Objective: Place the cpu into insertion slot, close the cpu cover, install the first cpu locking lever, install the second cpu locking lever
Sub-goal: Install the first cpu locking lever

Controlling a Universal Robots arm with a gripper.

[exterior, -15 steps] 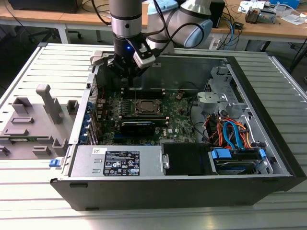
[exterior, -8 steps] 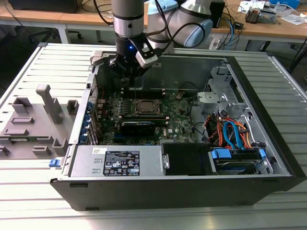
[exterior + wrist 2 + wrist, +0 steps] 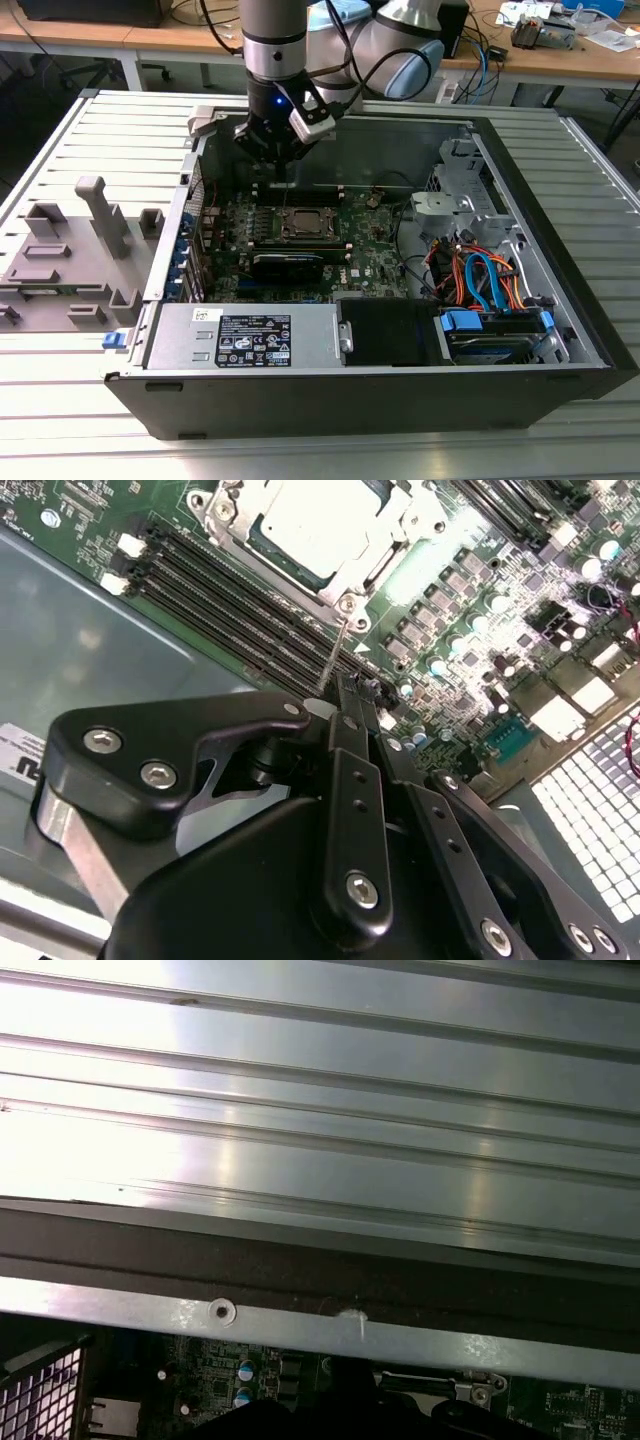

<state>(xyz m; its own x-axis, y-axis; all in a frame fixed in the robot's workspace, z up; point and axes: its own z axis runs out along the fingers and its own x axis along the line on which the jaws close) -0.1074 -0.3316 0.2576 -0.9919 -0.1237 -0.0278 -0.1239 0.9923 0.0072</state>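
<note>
Gripper point(image 3: 357, 692): in the second wrist view the black fingers are drawn together; a thin metal lever point(image 3: 333, 658) rises from their tips, perhaps pinched.
Cpu point(image 3: 318, 522): seated in the insertion slot point(image 3: 301, 226), cpu cover point(image 3: 350, 578) closed over it.
Exterior view: gripper point(image 3: 277, 168) hangs just behind the socket, inside the computer case point(image 3: 330, 390).
First wrist view: case rim point(image 3: 300, 1332), ribbed table point(image 3: 320, 1110) beyond.
</note>
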